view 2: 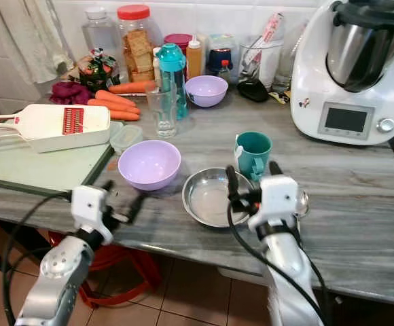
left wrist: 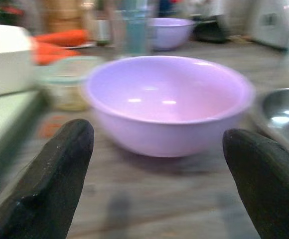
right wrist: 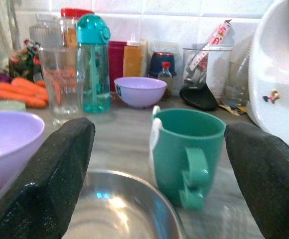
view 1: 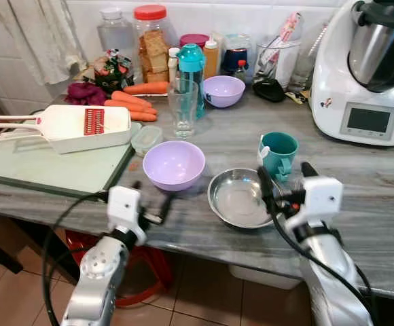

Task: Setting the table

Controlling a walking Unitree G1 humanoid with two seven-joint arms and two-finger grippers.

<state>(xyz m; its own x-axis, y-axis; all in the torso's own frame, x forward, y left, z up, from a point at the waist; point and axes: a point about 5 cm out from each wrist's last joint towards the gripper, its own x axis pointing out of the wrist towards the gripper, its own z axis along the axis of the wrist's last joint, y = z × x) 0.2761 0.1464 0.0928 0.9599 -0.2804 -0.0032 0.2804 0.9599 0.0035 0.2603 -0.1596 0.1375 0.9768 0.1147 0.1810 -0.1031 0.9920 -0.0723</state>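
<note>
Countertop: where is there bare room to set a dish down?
Bare grey countertop lies right of the teal mug, in front of the white appliance. The green cutting board has free front space. The back wall row is crowded.

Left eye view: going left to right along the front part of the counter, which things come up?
White slicer → green cutting board → large purple bowl → steel bowl → teal mug → white kitchen machine.
</note>
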